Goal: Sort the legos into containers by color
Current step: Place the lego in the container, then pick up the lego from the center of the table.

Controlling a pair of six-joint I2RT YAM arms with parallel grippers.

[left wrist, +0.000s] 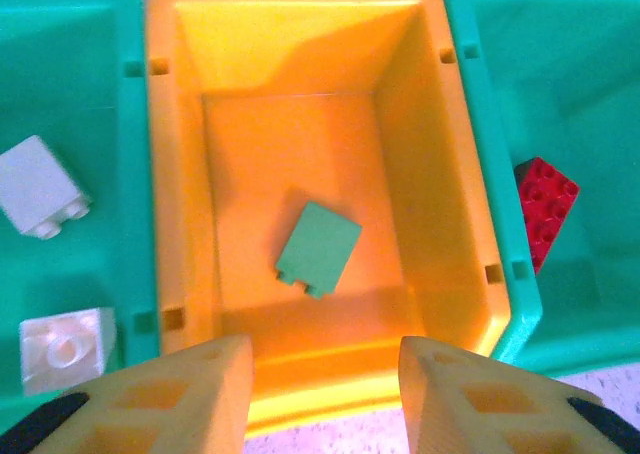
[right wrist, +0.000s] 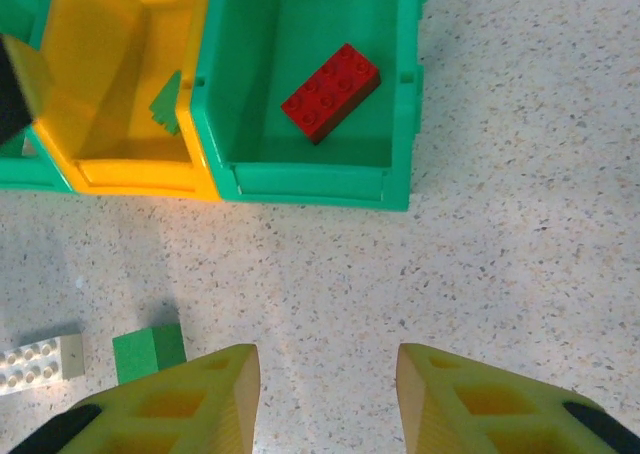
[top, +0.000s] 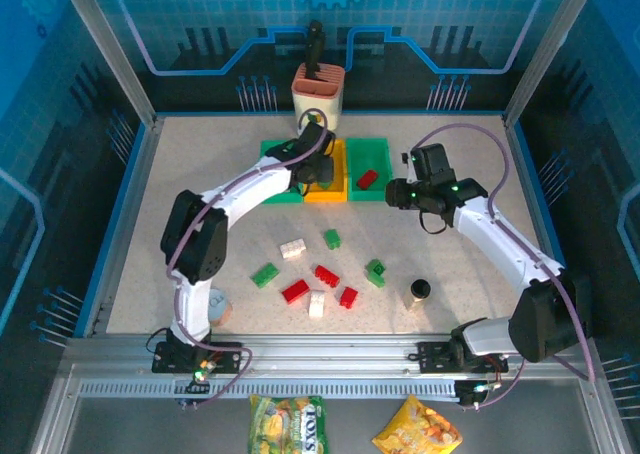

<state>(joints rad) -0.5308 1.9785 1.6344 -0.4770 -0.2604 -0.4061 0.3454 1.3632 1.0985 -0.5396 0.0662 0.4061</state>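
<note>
My left gripper [left wrist: 322, 352] hangs open over the near wall of the yellow-orange container [left wrist: 166, 184], nothing between its fingers. A green lego [left wrist: 318, 249] lies flat on that bin's floor. Two white legos [left wrist: 40, 186] rest in the left green container [top: 272, 154]. A red lego [right wrist: 330, 91] lies in the right green container [right wrist: 300, 184]. My right gripper [right wrist: 325, 356] stands open and empty above bare table just right of that bin. Several loose legos lie mid-table, among them a white one [top: 292, 248], a green one [top: 264, 274] and a red one [top: 295, 291].
A cream-and-orange cup [top: 317, 92] stands behind the bins. A black-capped bottle [top: 419, 291] sits right of the loose bricks and a round tin [top: 220, 304] by the left arm's base. A green brick [right wrist: 148, 352] lies just left of my right gripper.
</note>
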